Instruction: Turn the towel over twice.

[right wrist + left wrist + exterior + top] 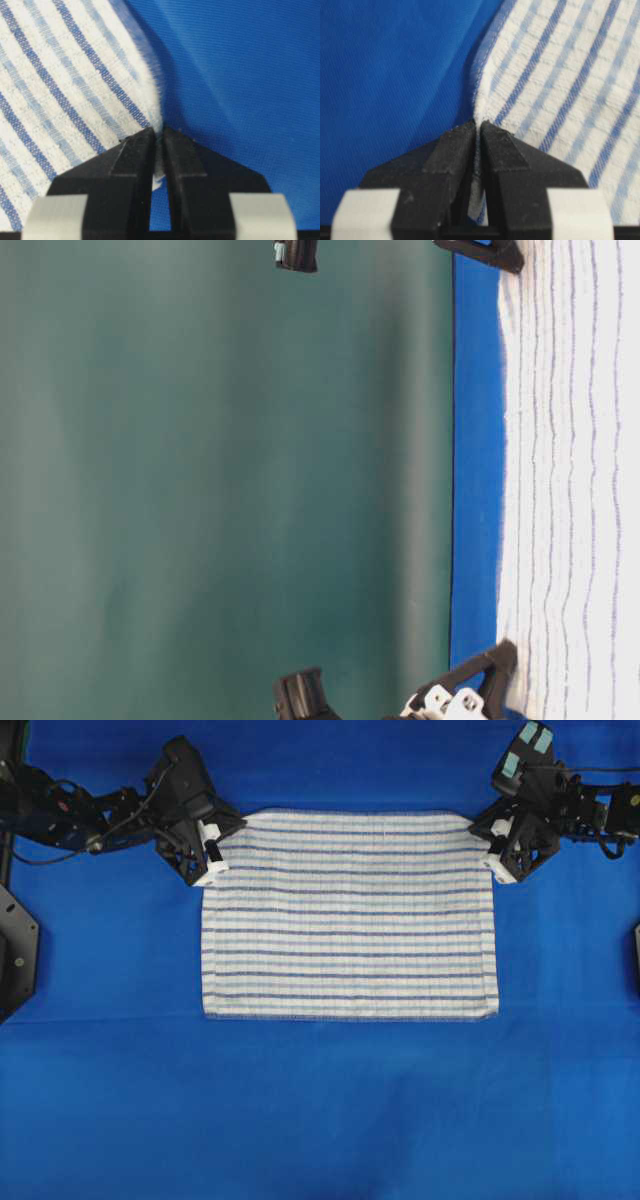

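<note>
We are looking at the towel [350, 915] lying spread flat on the blue cloth [320, 1110] that covers the table, in the upper middle of the overhead view. It is a white woven rectangle crossed by thin dark-blue and lighter blue stripes running along its length, with faint lines across them making a grid. Its two far corners are being drawn slightly outward and rounded, while the near edge is lying straight.

The left gripper [212, 852] is pinching the far left corner: in the left wrist view its black fingers [455, 160] are pressing together with the towel's hem [479, 107] caught between them. The right gripper [497, 848] is doing the same at the far right corner, its fingers [132, 165] nearly touching around a tuft of white fabric.
</note>
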`<state>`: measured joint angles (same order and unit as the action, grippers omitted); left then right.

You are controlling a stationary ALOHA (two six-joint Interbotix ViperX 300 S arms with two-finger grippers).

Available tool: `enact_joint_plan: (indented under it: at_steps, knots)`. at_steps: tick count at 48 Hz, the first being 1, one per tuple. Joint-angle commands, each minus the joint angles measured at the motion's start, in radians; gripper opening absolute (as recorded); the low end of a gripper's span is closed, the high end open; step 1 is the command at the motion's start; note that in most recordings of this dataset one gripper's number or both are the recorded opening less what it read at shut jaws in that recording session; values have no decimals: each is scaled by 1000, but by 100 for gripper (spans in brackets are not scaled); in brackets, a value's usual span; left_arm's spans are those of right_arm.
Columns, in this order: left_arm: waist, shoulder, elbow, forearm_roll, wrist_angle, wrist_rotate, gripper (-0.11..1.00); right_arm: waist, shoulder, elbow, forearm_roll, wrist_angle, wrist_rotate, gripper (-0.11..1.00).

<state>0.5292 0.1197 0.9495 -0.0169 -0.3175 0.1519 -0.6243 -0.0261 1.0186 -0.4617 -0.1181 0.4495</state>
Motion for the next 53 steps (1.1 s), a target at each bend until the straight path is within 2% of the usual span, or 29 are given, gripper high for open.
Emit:
enact_joint_plan:
  at_steps: [1, 8, 15, 19, 35, 45, 53]
  knots:
    - [3, -69, -14, -2, 31, 2, 3, -5, -52, -9, 3, 15, -2, 8]
    - [21, -172, -29, -2, 83, 9, 3, -11, -129, -32, 2, 66, -8, 8]
    - [49, -255, -51, -3, 112, 64, 3, -38, -186, -74, -5, 137, -15, 8]
    - [69, -288, -69, -3, 126, 71, 3, -60, -206, -98, -12, 164, -17, 8]
    - [175, -348, -160, -2, 163, 75, 3, -143, -239, -225, -77, 198, -17, 8]
    - [184, -360, -222, -2, 163, 75, 3, -152, -253, -328, -140, 282, -17, 8]
    - [184, -388, -261, -2, 166, 77, 3, -152, -273, -383, -170, 324, -17, 8]
